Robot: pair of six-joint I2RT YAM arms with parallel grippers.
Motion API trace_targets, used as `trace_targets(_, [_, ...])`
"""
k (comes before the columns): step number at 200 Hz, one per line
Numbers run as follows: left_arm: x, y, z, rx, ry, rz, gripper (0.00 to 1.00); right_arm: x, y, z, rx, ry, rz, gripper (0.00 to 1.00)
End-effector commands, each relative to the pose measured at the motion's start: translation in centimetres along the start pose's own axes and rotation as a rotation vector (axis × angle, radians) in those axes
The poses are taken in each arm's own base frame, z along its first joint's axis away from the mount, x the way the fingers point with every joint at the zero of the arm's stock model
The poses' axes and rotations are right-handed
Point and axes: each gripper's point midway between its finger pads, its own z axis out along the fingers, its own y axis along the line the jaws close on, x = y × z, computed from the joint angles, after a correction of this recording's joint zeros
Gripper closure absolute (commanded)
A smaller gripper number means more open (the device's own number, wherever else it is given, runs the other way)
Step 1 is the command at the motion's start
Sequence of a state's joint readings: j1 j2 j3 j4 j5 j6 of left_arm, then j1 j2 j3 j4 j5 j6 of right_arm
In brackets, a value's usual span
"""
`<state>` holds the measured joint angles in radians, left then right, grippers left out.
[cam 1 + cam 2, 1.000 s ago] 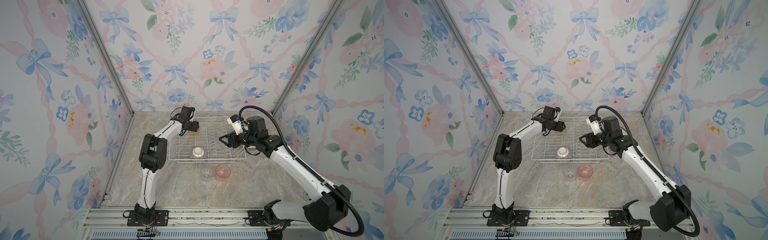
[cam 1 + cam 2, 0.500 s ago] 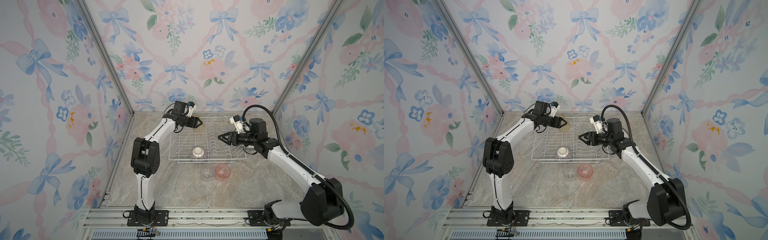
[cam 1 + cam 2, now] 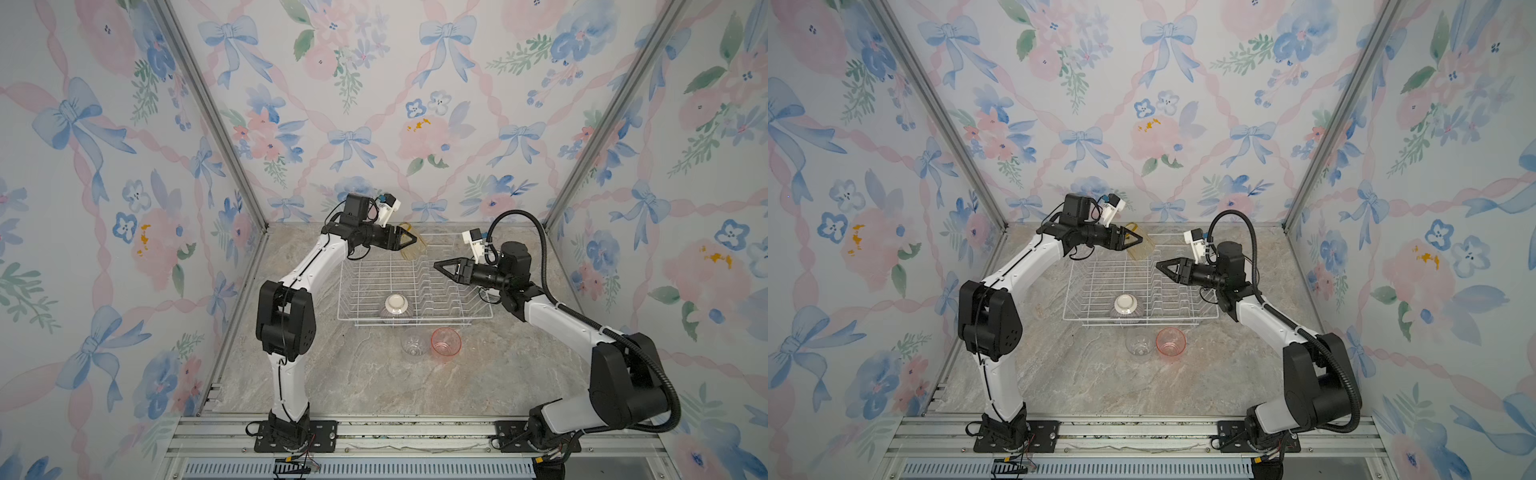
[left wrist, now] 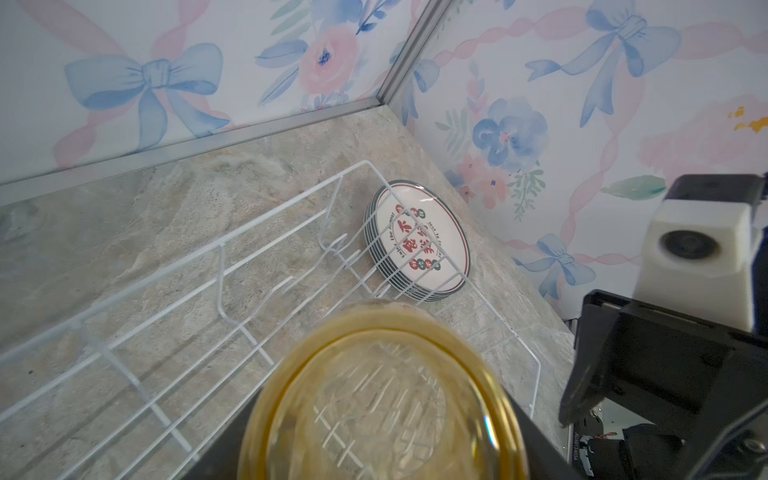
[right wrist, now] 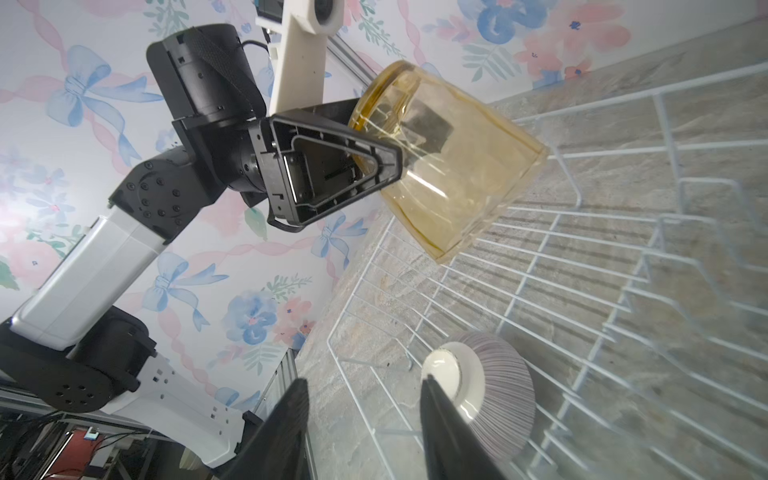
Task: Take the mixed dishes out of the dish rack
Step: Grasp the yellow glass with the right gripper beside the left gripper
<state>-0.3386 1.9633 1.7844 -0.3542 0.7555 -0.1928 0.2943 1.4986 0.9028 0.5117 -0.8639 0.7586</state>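
Two arms, same build. Left arm (image 3: 316, 266) and right arm (image 3: 561, 322): smooth white links, boxy black joints (image 3: 284, 320). Round joint cap ringed with screws (image 5: 160, 193). Black triangular open-frame fingers (image 5: 386, 158). White camera block (image 3: 388, 205) on each wrist. Right arm carries a ribbed black hose (image 3: 517, 214); left arm has a thin black wire (image 3: 278, 386). Black base plates (image 3: 324, 432) at 6 o'clock.

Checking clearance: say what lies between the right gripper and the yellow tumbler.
Nothing: in both top views only air, above the bare rack wires, separates the right gripper from the tumbler.

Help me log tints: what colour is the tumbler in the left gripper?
Translucent amber-yellow. The tumbler shows best in the right wrist view.
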Motion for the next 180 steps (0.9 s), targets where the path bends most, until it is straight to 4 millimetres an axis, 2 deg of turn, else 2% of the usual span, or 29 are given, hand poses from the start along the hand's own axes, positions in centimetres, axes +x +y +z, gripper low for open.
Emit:
trace_targets(1, [-3.4,-4.7,-2.0,0.124,-0.086,0.078,0.32,-2.0,1.9,-0.1,-0.138,-0.085,0.007,0.55])
trace_targets(58, [-4.4,-6.6,-2.2,0.204,-0.12,0.093,0.32,-3.1,1.8,0.1,-0.198,-0.152,0.059,0.57])
trace_targets(114, [-4.6,-7.7,-2.0,0.278,-0.151,0.086,0.32,-4.3,1.4,0.2,-0.195,-0.205,0.052,0.57])
trace_targets(125, [-4.6,-7.7,-2.0,0.283,-0.159,0.082,0.32,-4.8,1.9,0.0,-0.211,-0.224,0.041,0.57])
trace_targets(132, [-4.5,-7.7,-2.0,0.288,-0.162,0.08,0.32,-4.7,1.0,0.4,-0.209,-0.225,0.059,0.57])
trace_targets(180, [-4.1,-7.8,-1.5,0.325,-0.17,0.059,0.32,-6.3,2.2,0.6,-0.309,-0.269,0.049,0.62])
